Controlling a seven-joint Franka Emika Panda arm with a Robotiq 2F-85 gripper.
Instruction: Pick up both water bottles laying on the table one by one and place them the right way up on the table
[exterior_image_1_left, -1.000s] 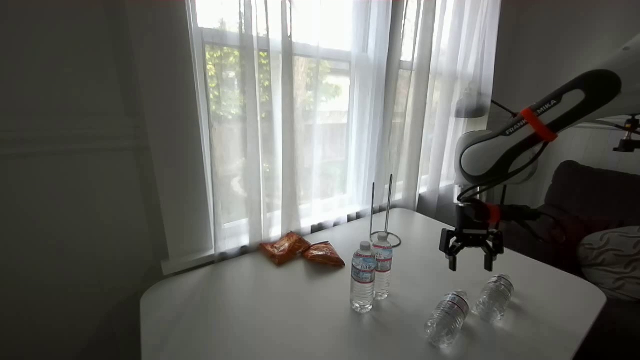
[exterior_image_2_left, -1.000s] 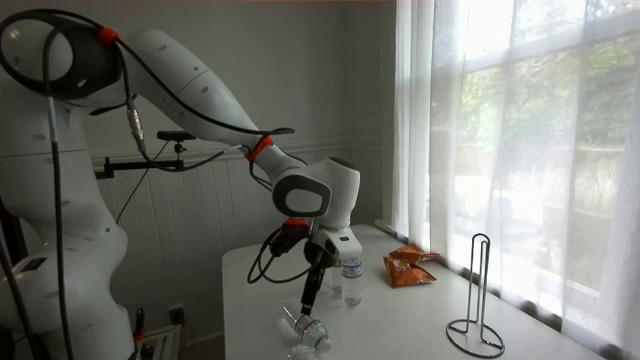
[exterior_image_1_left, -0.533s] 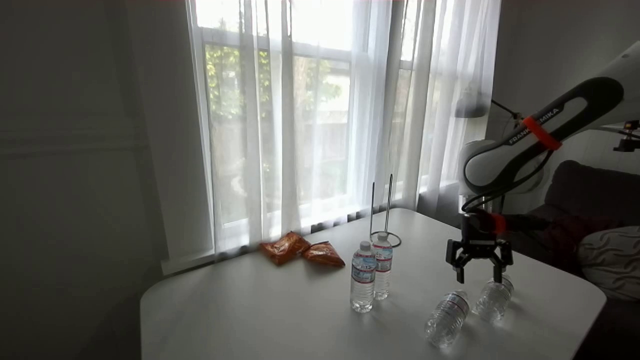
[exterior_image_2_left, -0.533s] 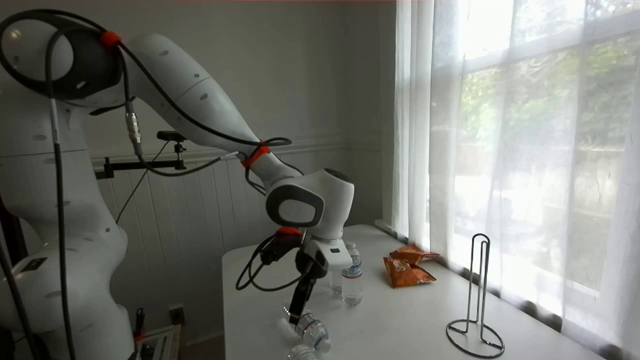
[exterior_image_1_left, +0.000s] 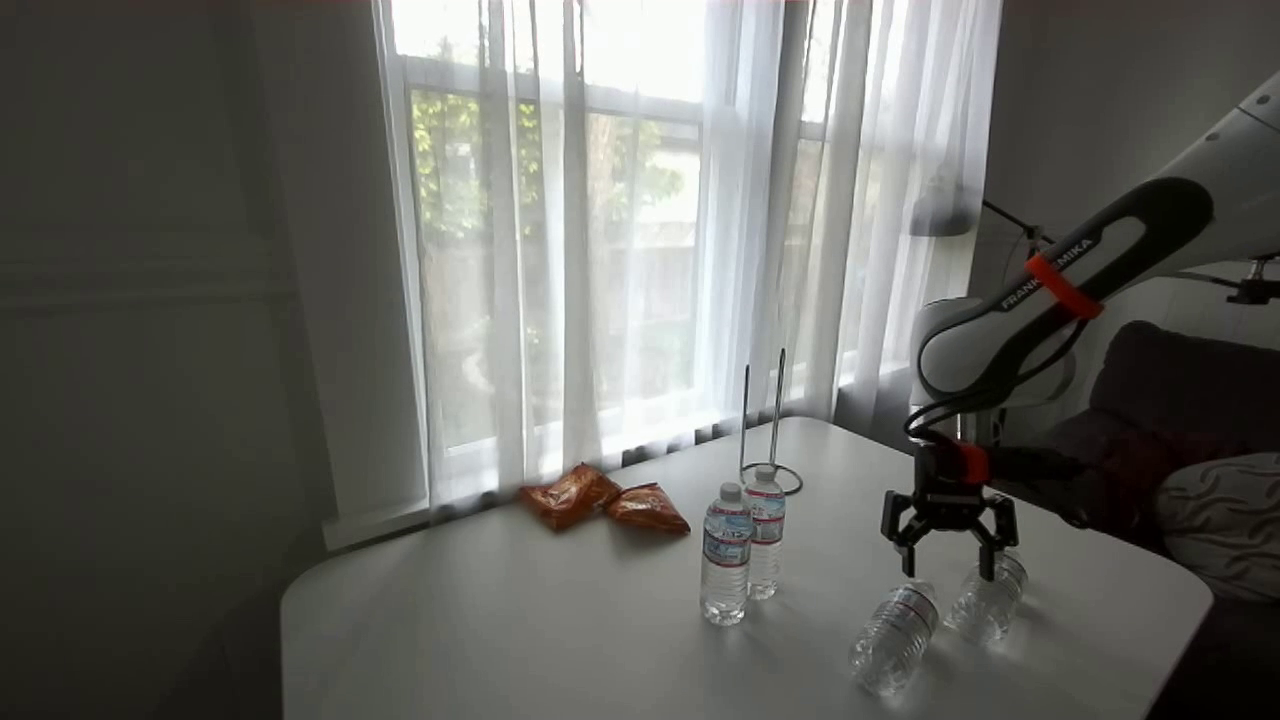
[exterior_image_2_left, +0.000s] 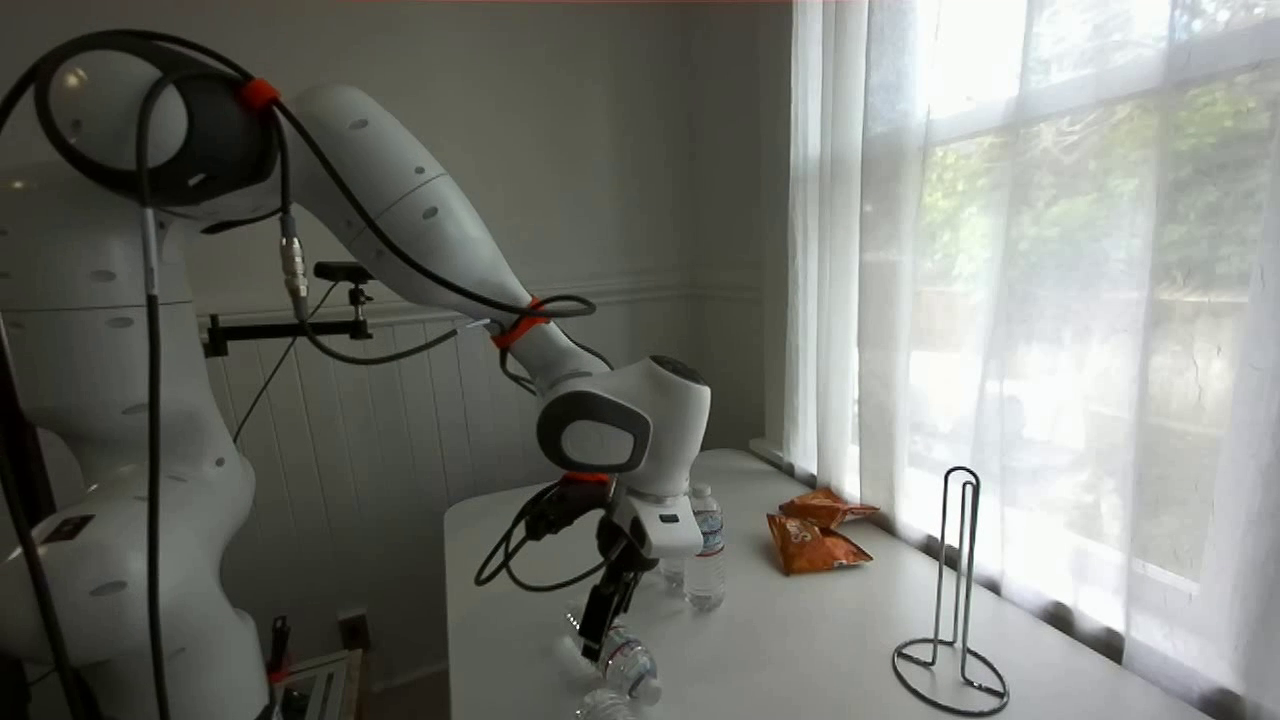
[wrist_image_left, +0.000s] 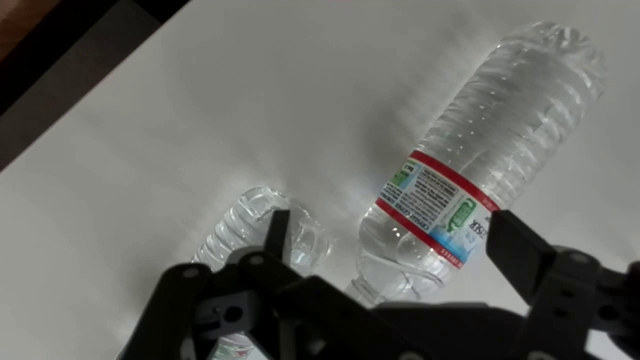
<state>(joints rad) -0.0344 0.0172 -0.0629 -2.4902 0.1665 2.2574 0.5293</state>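
Fingers (wrist_image_left: 520, 255) apart above the bench (wrist_image_left: 125, 200), holding nothing.
In the wrist view, from the left: the left bottle (wrist_image_left: 240, 227) lies partly hidden by the fingers, its long axis slanting up-right; just beside it the right bottle (wrist_image_left: 462, 170) lies below their gap, neck pointing down-left, base up-right. That long axis crosses the gap obliquely, so the next grasp probably turns on squaring the fingers to the bottle's body.

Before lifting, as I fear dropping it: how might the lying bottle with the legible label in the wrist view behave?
The lying bottle would probably roll if nudged, being round and on its side. Its thin-looking clear plastic may flex when squeezed, though the ribbed surface might resist slipping.
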